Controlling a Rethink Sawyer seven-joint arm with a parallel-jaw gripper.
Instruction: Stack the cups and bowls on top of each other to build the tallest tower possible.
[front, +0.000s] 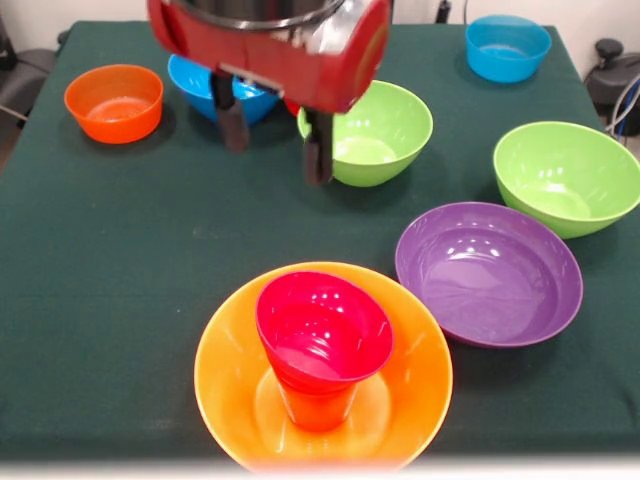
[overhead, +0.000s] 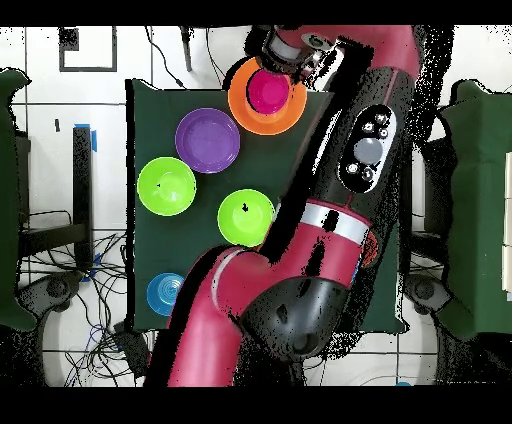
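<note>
The tower stands at the table's front edge. Its base is a big orange bowl (front: 225, 380) (overhead: 240, 105). An orange cup (front: 318, 405) stands in it, and a small crimson bowl (front: 322, 330) (overhead: 267, 90) sits tilted on the cup. My gripper (front: 275, 135) hangs open well above the tower, with nothing between its black fingers (front: 232, 118). It is in front of a blue bowl (front: 205, 85) and a lime green bowl (front: 375, 130) (overhead: 245, 217). A sliver of red (front: 292, 106) shows behind the gripper, mostly hidden.
A purple bowl (front: 488, 272) (overhead: 207, 139) lies right of the tower. A second lime green bowl (front: 567, 175) (overhead: 166, 185) is at the right edge. A small orange bowl (front: 113, 102) sits far left and another blue bowl (front: 507, 47) (overhead: 166, 292) far right. The arm (overhead: 365, 150) spans the overhead view.
</note>
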